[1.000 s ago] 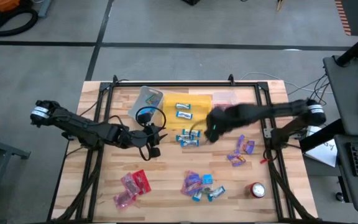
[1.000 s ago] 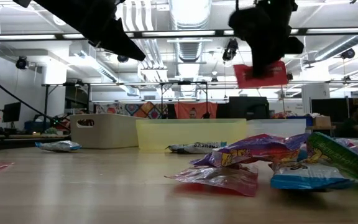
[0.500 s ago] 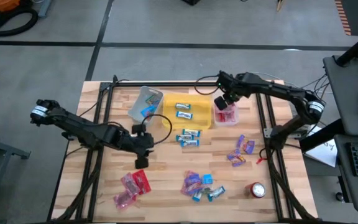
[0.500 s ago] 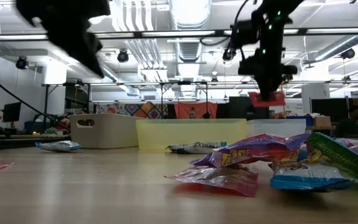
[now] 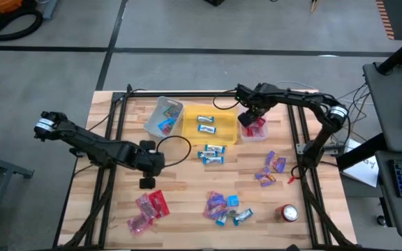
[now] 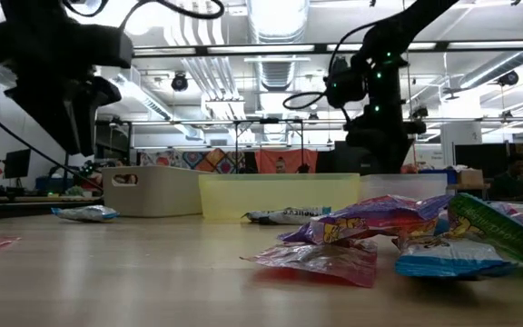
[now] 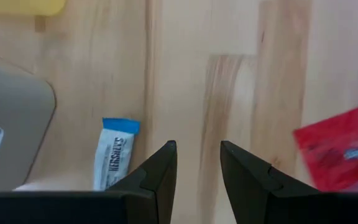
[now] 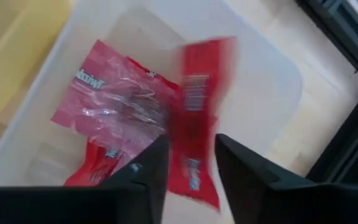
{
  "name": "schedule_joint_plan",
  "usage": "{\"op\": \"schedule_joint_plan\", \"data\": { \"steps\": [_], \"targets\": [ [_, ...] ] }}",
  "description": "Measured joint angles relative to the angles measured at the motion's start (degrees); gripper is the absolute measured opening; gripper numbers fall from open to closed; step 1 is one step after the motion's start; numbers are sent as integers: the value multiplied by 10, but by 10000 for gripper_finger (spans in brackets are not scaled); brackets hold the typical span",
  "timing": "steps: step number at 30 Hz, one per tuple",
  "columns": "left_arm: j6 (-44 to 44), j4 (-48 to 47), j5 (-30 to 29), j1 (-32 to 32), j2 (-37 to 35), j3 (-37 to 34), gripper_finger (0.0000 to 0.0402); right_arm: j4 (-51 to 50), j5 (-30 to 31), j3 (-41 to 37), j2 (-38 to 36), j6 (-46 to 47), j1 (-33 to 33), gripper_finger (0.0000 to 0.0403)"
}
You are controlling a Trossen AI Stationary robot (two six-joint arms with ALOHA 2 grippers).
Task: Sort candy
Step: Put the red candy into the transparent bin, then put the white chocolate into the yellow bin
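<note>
Glossy crinkled red candy (image 8: 194,134), finger-length

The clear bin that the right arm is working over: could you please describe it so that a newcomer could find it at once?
Look along the far edge of the wooden table, where three bins stand in a row. The clear bin is the rightmost, beside the yellow bin in the middle. It alone holds red candy, and the right end effector hangs directly above it.

Candy (image 6: 398,238) heaped in front — three bins (image 6: 278,194) behind.
</note>
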Motion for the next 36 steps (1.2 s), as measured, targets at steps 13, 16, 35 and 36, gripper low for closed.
{"op": "schedule_joint_plan", "data": {
  "steps": [13, 16, 35, 36],
  "targets": [
    [23, 7, -50, 0, 1, -58, 177, 4, 0, 0, -44, -10, 1, 220],
    [23, 7, -56, 0, 1, -58, 191, 5, -2, 0, -65, -2, 4, 219],
    [31, 39, -174, 48, 174, -62, 170, 17, -2, 0, -131, 0, 80, 221],
    [32, 39, -176, 48, 179, -62, 168, 17, -2, 0, -131, 0, 83, 221]
  ]
}}
